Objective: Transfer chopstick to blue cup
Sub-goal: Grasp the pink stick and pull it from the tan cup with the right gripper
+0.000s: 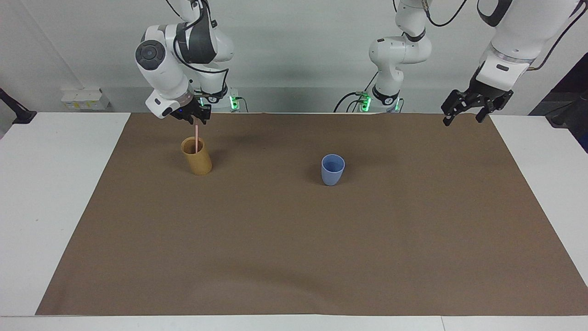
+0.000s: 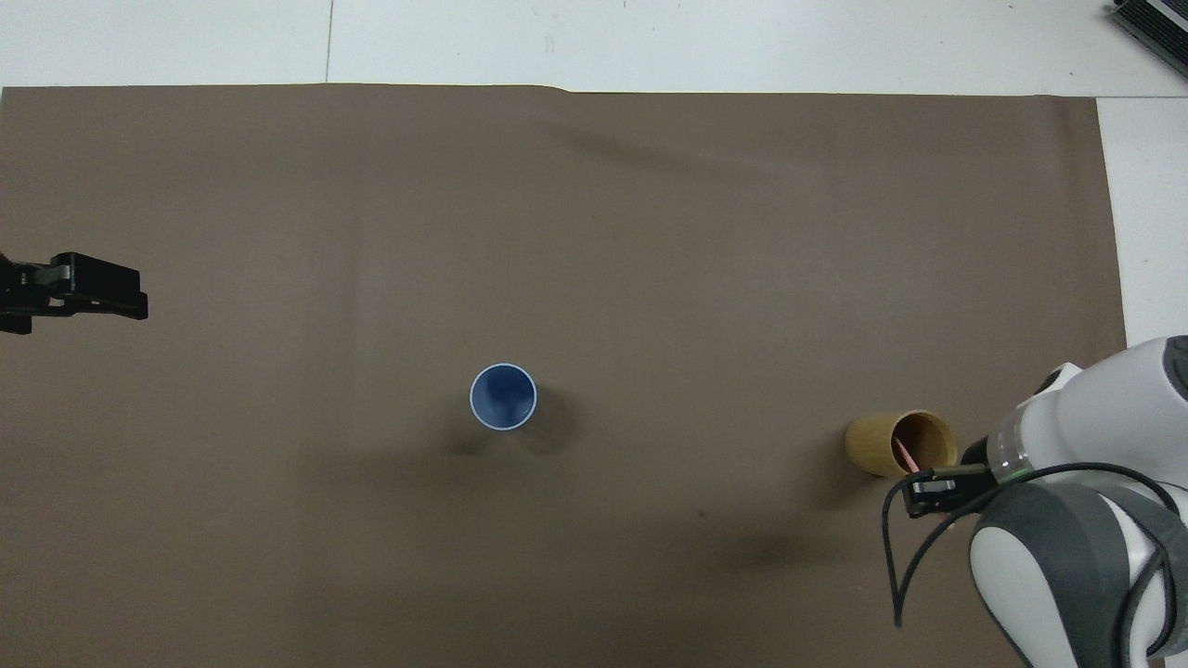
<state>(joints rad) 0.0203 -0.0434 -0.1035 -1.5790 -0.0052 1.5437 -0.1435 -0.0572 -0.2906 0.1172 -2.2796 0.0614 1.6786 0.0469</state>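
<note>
The pale pink chopstick stands upright in the tan wooden cup, toward the right arm's end of the table. My right gripper is over that cup, its fingertips closing on the chopstick's top end. From overhead only a short piece of the chopstick shows inside the tan cup, beside the right gripper. The blue cup stands upright and empty near the middle of the mat. My left gripper hangs open in the air over the mat's edge at the left arm's end.
A brown mat covers most of the white table. The two cups are the only things standing on it. A white box sits by the wall past the right arm's end.
</note>
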